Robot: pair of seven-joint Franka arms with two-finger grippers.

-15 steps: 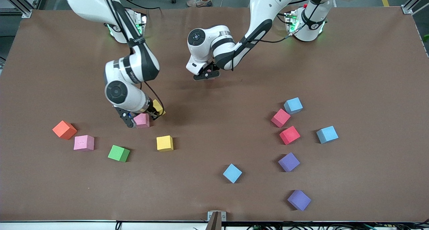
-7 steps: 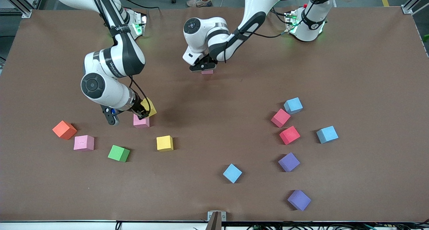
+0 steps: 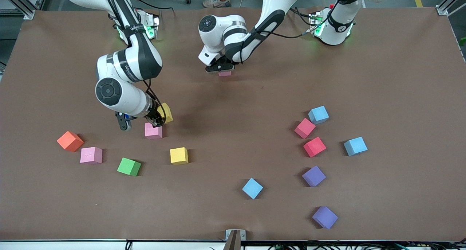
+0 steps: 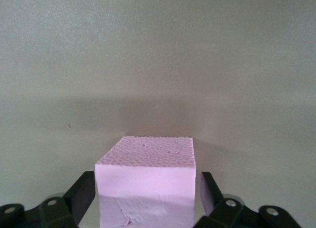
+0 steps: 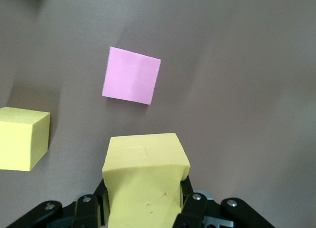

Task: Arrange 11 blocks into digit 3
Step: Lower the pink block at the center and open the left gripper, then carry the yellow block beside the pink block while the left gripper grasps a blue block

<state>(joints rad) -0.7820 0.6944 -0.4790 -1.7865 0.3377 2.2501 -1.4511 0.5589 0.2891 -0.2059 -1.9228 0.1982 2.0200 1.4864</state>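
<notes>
Front view: left gripper (image 3: pixel 220 67) is low at the table near the robots' bases, over a pink block (image 3: pixel 225 74) that sits flat with its edges square to the table edge. Right gripper (image 3: pixel 160 118) hangs over a second pink block (image 3: pixel 153 131) and clamps a yellow block (image 3: pixel 166 112), which is tilted with one corner down. Flat nearby, toward the right arm's end, are a loose yellow block (image 3: pixel 179 155), a green block (image 3: pixel 129 166), a third pink block (image 3: pixel 91 155) and an orange cube (image 3: pixel 70 141). Red, blue and purple blocks (image 3: pixel 314 147) lie scattered toward the left arm's end, most turned at odd angles. Left wrist view: the pink block (image 4: pixel 145 183) is flat on the table, one face toward the camera, with fingers (image 4: pixel 81 194) flanking it slightly spread and a thin gap on one side. Right wrist view: fingers are tight on the yellow block (image 5: pixel 145 181), and the second pink block (image 5: pixel 132 75) is below it.
</notes>
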